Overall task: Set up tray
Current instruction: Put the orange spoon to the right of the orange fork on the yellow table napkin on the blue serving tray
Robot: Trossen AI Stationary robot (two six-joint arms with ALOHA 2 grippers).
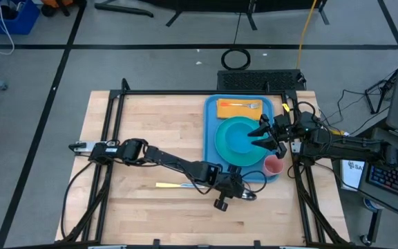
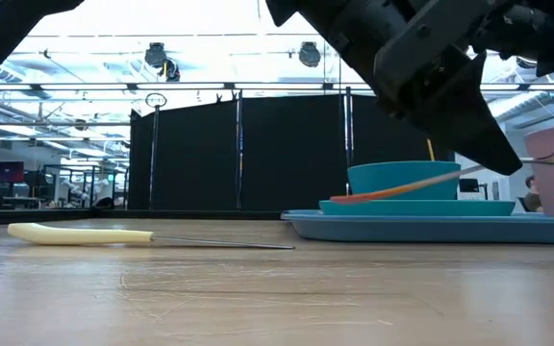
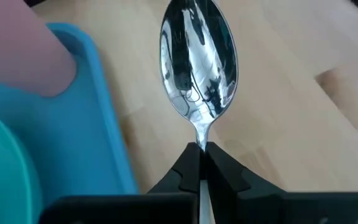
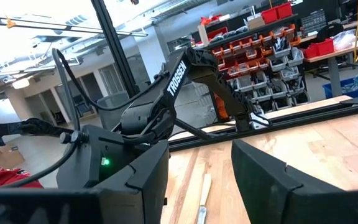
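Note:
The blue tray (image 1: 211, 131) lies on the right half of the table. It carries a turquoise plate (image 1: 228, 142) with a bowl (image 2: 402, 180), a pink cup (image 1: 273, 165) and a yellow-orange napkin (image 1: 235, 109) with a fork. My left gripper (image 1: 244, 195) is just off the tray's near edge, shut on a metal spoon (image 3: 197, 56). My right gripper (image 1: 264, 135) hovers open over the plate and touches nothing. A cream-handled knife (image 1: 175, 185) lies flat on the wood to the left of my left gripper. My left gripper pinches the spoon by its thin neck (image 3: 201, 142), just behind the spoon's bowl, between its two fingertips (image 3: 185, 171). The fingers lie along the handle, which runs back between them out of sight. The spoon's bowl sticks out past the fingertips, hollow side up, over bare wood beside the tray's rim (image 3: 107, 124).
The knife (image 2: 80, 234) lies near the table's middle, blade toward the tray (image 2: 431, 228). The pink cup (image 3: 23, 56) stands in the tray's near right corner, close to the spoon. Bare wood (image 1: 150, 131) covers the table's left half. Black frame rails run along the table's edges.

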